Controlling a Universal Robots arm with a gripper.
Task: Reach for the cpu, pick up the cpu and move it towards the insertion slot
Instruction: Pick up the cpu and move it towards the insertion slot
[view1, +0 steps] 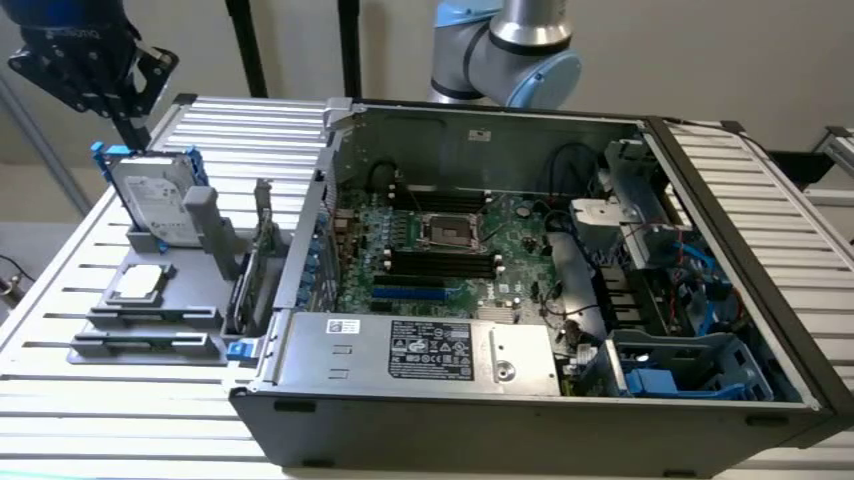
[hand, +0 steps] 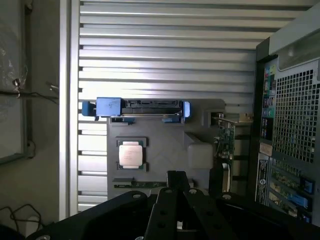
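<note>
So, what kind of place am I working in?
Probably a computer-assembly test bench: an open desktop PC case with its motherboard exposed, a cpu and hard drive parked in a grey fixture, on a slatted metal table.

The cpu (view1: 138, 283) has a silvery-white top with a pale tan rim on a plain grey holder (view1: 190, 282). The insertion slot (view1: 450, 231) shows a shiny silver frame round a dark centre on a green motherboard (view1: 523, 218). The hard drive (view1: 150, 200) is silver with blue rails, the tabletop (view1: 80, 390) pale silver-grey and striped with parallel ribs, the gripper (view1: 135, 138) black, the arm (view1: 514, 45) pale blue and silver, and the computer case (view1: 534, 425) dark grey.
</note>
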